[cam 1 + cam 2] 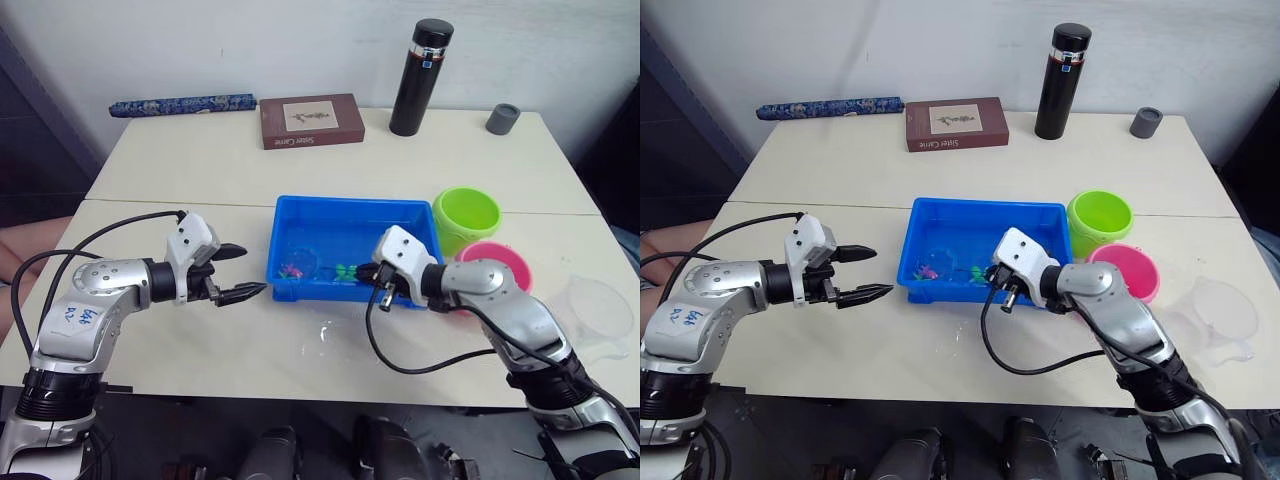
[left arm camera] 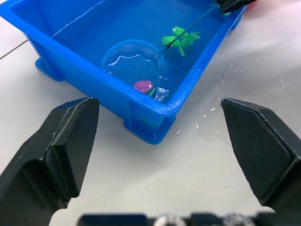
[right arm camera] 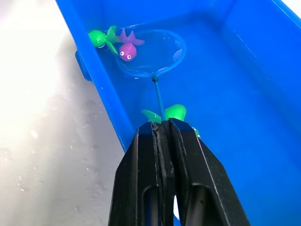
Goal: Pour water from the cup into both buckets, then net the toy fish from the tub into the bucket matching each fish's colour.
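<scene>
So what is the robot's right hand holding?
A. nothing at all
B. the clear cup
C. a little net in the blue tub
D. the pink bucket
C: the right gripper is shut on the thin handle of a small round net, which lies in the blue tub by a pink fish.

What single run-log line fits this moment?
right gripper: shut on net | net: in tub, by pink fish | left gripper: open

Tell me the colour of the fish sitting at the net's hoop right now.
Magenta-pink fish, at the rim of the net; clearest in the right wrist view.
</scene>
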You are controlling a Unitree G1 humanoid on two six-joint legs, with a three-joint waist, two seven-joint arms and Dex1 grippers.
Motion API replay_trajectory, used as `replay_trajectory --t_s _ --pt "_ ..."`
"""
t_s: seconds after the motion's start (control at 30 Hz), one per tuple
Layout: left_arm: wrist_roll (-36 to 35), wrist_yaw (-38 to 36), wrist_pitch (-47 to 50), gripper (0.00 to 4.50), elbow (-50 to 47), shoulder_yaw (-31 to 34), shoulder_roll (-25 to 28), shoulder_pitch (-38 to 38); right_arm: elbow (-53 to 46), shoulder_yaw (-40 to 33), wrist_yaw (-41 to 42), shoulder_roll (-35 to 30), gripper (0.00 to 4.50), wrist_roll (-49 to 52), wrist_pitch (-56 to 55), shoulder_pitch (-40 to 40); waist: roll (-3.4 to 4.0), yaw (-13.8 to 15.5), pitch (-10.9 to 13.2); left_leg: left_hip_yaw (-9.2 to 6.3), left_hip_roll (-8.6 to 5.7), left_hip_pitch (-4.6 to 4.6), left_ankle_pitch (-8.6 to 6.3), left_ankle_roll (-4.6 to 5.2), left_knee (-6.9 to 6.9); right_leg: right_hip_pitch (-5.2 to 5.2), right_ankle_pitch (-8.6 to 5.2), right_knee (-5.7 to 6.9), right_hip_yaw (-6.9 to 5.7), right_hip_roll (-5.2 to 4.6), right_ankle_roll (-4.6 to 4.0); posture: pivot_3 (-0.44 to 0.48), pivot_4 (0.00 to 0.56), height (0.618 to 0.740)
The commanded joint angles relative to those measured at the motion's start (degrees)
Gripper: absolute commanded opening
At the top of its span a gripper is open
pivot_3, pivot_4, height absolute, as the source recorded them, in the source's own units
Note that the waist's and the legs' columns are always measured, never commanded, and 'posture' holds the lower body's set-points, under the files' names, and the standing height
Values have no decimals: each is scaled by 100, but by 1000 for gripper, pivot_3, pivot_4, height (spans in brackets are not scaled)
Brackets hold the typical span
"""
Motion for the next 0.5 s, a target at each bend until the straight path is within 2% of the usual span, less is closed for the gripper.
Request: replay_trajectory --t_s 0.03,0.33,0.5 --pt "-67 32 -112 4476 -123 143 45 -55 -263 -220 -23 31 0 165 95 -76 0 -2 0 0 0 0 0 0 0 0 0 0 0 0 0 0 150 740" --pt "-50 -8 -231 4476 67 0 -66 -257 -426 -633 -231 81 0 529 407 24 1 10 0 0 -1 0 0 0 -1 0 0 -1 -2 -2 0 0 150 740" --pt "-356 -228 -141 4476 444 -107 -427 -820 -1080 -1381 -268 -141 0 981 807 385 1 53 1 -2 -2 -2 0 0 -3 0 0 -3 -7 -4 0 0 150 740"
